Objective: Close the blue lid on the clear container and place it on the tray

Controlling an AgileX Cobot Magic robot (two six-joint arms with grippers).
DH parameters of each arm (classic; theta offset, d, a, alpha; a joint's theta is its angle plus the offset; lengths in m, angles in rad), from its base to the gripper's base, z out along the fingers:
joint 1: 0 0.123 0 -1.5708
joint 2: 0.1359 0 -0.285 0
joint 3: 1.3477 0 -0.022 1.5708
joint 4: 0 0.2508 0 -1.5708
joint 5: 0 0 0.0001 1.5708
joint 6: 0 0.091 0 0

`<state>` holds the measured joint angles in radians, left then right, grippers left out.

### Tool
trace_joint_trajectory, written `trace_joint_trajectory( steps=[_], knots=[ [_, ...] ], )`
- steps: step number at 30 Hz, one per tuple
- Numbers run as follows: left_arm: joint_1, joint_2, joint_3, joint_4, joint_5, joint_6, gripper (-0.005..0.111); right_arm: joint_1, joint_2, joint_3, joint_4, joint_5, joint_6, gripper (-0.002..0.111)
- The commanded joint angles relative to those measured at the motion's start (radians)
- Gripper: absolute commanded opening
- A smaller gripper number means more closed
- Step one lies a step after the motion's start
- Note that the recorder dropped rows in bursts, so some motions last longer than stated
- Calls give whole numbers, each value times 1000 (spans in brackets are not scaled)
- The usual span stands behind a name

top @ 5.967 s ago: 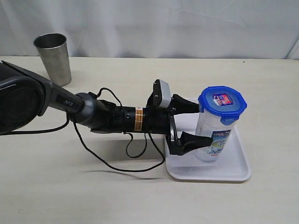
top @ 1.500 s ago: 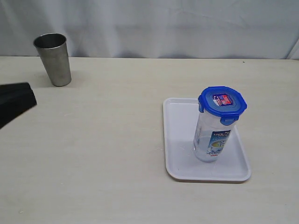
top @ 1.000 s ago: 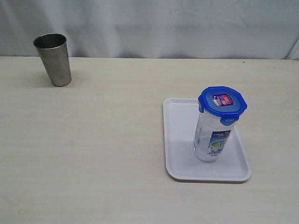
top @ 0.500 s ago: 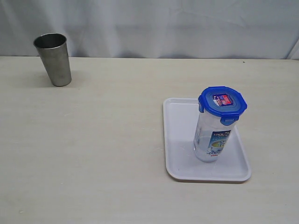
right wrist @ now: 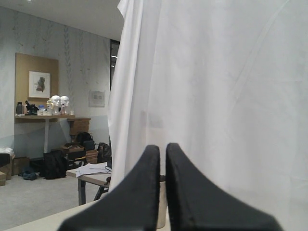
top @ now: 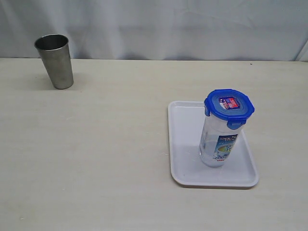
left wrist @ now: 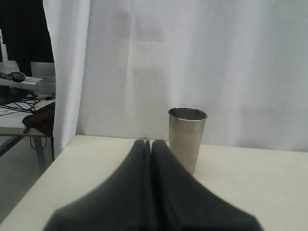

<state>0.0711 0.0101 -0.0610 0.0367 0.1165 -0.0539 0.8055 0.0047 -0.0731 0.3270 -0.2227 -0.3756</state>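
Note:
The clear container stands upright on the white tray at the right of the exterior view. The blue lid with its red-and-white sticker sits on top of it, flaps down. Neither arm shows in the exterior view. In the left wrist view my left gripper is shut with nothing between its black fingers, held over the table's edge. In the right wrist view my right gripper is shut and empty, facing the white curtain. The container, lid and tray are out of both wrist views.
A tapered steel cup stands at the table's far left corner; the same steel cup shows just beyond the left fingertips. A white curtain hangs behind the table. Room furniture shows past the curtain in the wrist views.
The left arm let go of the container on the tray and drew back off the left edge of the exterior view. Over the last second nothing on the table has moved.

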Motion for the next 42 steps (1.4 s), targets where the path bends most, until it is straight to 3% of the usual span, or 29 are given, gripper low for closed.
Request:
trace_joint_trajectory(
  steps=[1, 3, 8, 11, 15, 42],
  knots=[
    [3, -10, 50, 60, -36, 8, 0, -3, -5, 3, -2, 4, 1, 5],
    [3, -10, 61, 60, -93, 8, 0, -3, -5, 3, -2, 4, 1, 5],
    [3, -10, 61, 58, -24, 8, 0, -3, -5, 3, -2, 4, 1, 5],
    [3, -10, 61, 58, 116, 33, 0, -3, -5, 3, -2, 4, 1, 5],
    [3, -10, 61, 58, 193, 103, 0, -3, -5, 3, -2, 4, 1, 5],
    [3, -10, 61, 5, 188, 105, 0, -3, -5, 3, -2, 4, 1, 5]
  ],
)
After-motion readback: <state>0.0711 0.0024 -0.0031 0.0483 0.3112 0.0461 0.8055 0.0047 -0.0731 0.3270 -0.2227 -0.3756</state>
